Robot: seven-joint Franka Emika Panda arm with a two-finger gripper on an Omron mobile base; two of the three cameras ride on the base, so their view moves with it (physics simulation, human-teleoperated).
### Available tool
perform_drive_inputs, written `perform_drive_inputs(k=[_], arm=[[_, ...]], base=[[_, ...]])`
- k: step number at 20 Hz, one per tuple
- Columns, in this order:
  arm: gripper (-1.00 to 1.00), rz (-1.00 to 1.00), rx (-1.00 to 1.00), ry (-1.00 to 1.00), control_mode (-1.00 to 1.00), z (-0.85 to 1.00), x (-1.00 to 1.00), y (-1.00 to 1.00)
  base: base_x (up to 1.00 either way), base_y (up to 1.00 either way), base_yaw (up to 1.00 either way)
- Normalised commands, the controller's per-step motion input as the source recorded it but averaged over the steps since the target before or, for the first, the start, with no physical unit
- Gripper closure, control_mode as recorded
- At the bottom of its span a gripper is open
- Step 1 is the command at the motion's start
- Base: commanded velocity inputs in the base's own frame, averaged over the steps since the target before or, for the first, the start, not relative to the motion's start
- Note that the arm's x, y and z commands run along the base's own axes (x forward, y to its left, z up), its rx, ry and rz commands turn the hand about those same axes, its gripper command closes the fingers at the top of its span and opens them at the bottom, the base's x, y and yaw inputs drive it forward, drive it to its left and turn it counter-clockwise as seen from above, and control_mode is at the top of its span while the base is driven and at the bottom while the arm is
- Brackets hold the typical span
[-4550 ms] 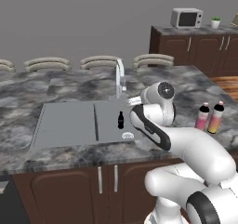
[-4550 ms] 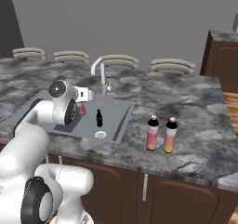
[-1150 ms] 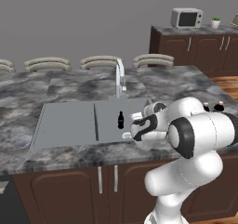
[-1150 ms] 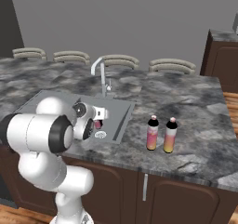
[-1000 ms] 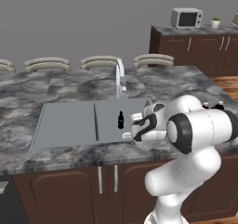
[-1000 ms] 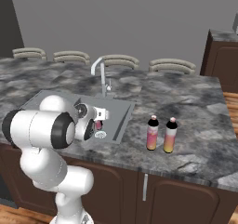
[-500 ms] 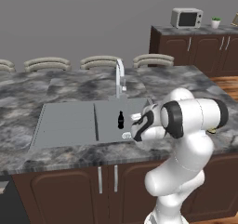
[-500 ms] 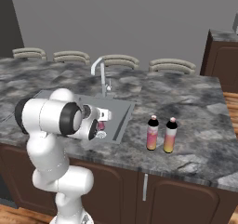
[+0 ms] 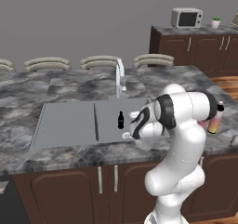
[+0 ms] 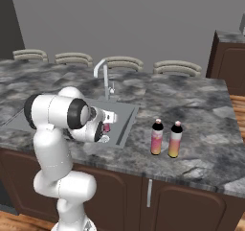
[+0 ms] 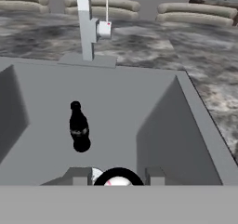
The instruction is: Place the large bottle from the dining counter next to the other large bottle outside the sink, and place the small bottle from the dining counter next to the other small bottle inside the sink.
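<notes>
Inside the sink's [image 11: 195, 116] right basin, the gripper [image 11: 118, 180] is clamped on the small pink bottle [image 10: 106, 127], with the upright black bottle [image 11: 79, 128] near and bare floor toward the right wall.

Soft, even light all round, nothing harsh. The sink [image 11: 139, 102] walls shade gently darker on one side. Everything looks slightly soft and blurry, no glare.

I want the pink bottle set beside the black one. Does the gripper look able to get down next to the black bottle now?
Probably yes. The gripper, shut on the pink bottle, hangs over the sink basin, and the floor beside the black bottle is bare.
</notes>
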Motion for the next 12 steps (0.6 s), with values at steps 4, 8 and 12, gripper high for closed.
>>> perform_drive_inputs(k=[4, 8, 12], arm=[[1.00, -0.03, 0.08, 0.00, -1.00, -0.22, 0.19, 0.00], [1.00, -0.02, 0.06, 0.00, -1.00, -0.29, 0.17, 0.00], [1.00, -0.01, 0.00, 0.00, -1.00, -0.35, 0.17, 0.00]], base=[[0.00, 0.00, 0.00], [0.00, 0.00, 0.00], [0.00, 0.00, 0.00]])
